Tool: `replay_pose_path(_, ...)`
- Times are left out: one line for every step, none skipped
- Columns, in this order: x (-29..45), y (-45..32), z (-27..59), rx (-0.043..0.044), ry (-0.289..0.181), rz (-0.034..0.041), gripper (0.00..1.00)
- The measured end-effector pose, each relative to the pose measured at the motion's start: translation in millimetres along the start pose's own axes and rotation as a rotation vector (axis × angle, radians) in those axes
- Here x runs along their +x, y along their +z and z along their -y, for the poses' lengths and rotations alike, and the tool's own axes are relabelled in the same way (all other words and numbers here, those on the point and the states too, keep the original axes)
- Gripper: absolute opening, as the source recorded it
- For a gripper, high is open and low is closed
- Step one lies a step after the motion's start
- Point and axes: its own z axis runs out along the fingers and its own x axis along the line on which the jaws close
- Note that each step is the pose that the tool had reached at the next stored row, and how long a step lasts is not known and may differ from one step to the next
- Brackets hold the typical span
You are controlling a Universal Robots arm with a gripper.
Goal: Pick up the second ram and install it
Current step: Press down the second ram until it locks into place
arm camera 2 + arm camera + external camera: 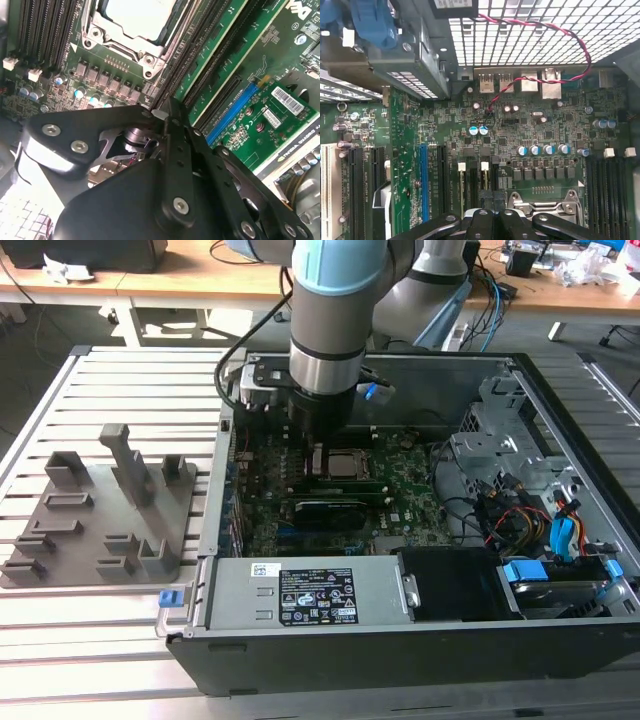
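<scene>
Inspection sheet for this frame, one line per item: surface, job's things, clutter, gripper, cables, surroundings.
Surface: slatted metal table carrying an open computer case.
Job's things: the gripper is down at the memory slots next to the processor socket on the motherboard; a ram stick cannot be made out. Grey holder tray sits on the exterior view's left, its slots empty.
Clutter: nothing seen on the table.
Gripper: gripper inside the case, fingers drawn together over the slots; they clamp nothing.
Cables: twisted red-and-black wire across the rear grille; coloured bundle near the drive bay.
Surroundings: wooden desks behind, with loose cables.
</scene>
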Motion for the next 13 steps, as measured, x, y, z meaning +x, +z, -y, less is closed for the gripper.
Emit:
replay_pose_path(-0.3, -2.0, 0.4, 0.0015, 0.0, 0.0018, 0.11)
replay_pose_path(-0.3, -6.1, 0.5, 0.0005, 0.0, 0.0005, 0.11)
replay_pose_path(-0.2, -10.1, 0.9, -0.0001, 0.0, -0.0004, 0.11)
replay_pose_path(-0.4, -10.9, 2.4, 0.0, 0.0, -0.0001, 0.11)
replay_pose_path(-0.7, -11.5, 12.2, -0.0017, 0.0, -0.0005, 0.11)
replay_pose_path(-1.2, -12.0, 24.6, -0.0053, 0.0, -0.0006, 0.11)
replay_pose_path(-1.6, -12.5, 33.7, -0.0079, 0.0, -0.0007, 0.11)
replay_pose_path(-2.2, -13.8, 42.6, -0.0091, 0.0, -0.001, 0.11)
replay_pose_path(-2.7, -18.8, 42.4, -0.0091, 0.0, -0.0011, 0.11)
replay_pose_path(-2.9, -23.9, 42.2, -0.0091, 0.0, -0.0012, 0.11)
replay_pose_path(-3.3, -34.8, 41.7, -0.009, 0.0, -0.0012, 0.11)
replay_pose_path(-3.6, -42.4, 41.3, -0.0089, 0.0, -0.0009, 0.11)
replay_pose_path(-3.6, -44.7, 41.2, -0.009, 0.0, -0.0011, 0.11)
